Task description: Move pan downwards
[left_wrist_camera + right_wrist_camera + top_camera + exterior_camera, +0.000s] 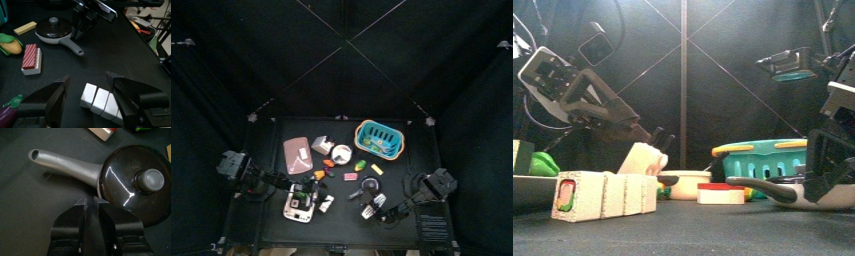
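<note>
**A:** Black and glossy. That's the pan (130, 180) you're after, lid on, with a grey knob in the middle of the lid. Where does it sit from your side?

**B:** On the right half of the worktop (271, 235), nearer the front edge than the far one (372, 186). The blue basket (380, 137) is well apart from it, up toward the far right corner.

**A:** And your right tool (93, 204)?

**B:** Its two jaws are partly open and nothing is pinched between them. In the right wrist view you'll see the tips right at the pan's rim, just beside the spot where the pale handle (67, 164) joins the body. Whether they touch the pan, you can't tell from there.

**A:** Does the other camera confirm that?

**B:** It does. From the left wrist you see the right tool (81, 34) hanging down just beside the pan (52, 30), on the side away from the corn cob, with the handle running out toward the camera.

**A:** Your left tool?

**B:** The left tool (89, 82) is spread wide and holds nothing. It hangs over the white-and-grey boxy toy (100, 100) near the front left corner, well apart from the pan. A red-and-white block (30, 55) lies on the worktop between the two.
</note>
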